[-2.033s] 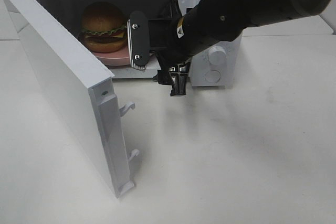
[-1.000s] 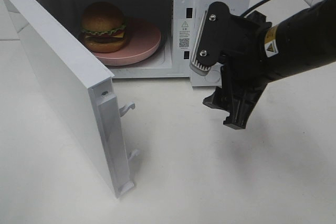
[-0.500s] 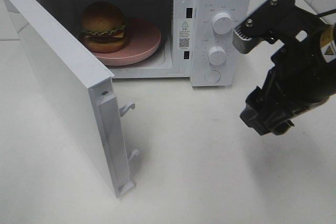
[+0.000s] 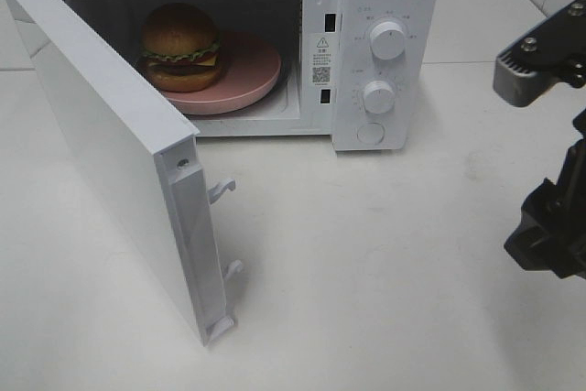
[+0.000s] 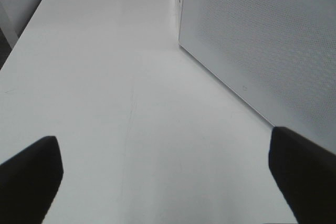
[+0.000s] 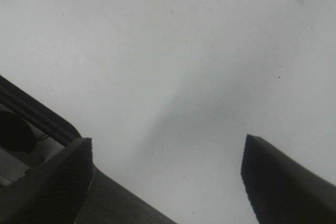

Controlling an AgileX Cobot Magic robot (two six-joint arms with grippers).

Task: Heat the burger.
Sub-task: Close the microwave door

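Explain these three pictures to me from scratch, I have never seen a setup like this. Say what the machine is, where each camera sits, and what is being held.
This is a robot with two arms, each ending in a two-fingered gripper. The wide picture comes from a camera mounted high above a white table. On it stands a white microwave with its door swung open. Inside, the burger sits on a pink plate. The right gripper is the dark shape at the picture's right edge.

The other two pictures come from cameras on the wrists, looking out past the fingers. In the left wrist view, the left gripper has its dark fingers wide apart, with the door's dotted panel beside it. The right wrist view shows spread fingers over bare table. Neither holds anything.
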